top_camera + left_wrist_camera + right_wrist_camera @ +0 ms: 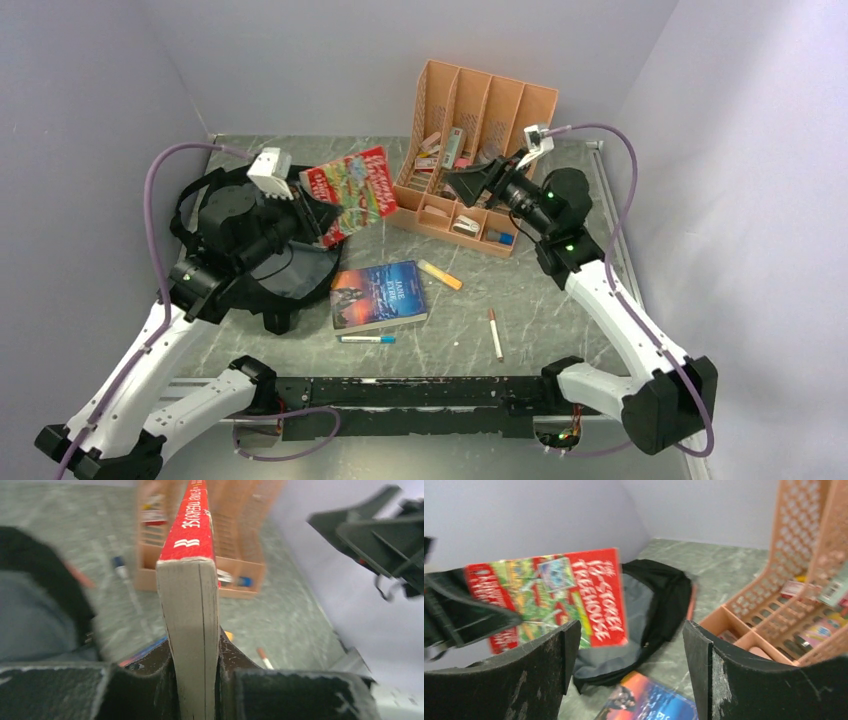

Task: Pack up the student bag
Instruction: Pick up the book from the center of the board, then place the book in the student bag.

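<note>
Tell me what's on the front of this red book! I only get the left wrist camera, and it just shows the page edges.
Observer: The red book has a red and green cartoon cover with "Storey Treehouse" on it.
Operator: Cool! Is the other claw holding something?
Observer: No, the right claw is open with nothing in it, near the orange organizer.
Operator: Any more books?
Observer: Yes, a blue book lies flat on the table beside the student bag.
</note>
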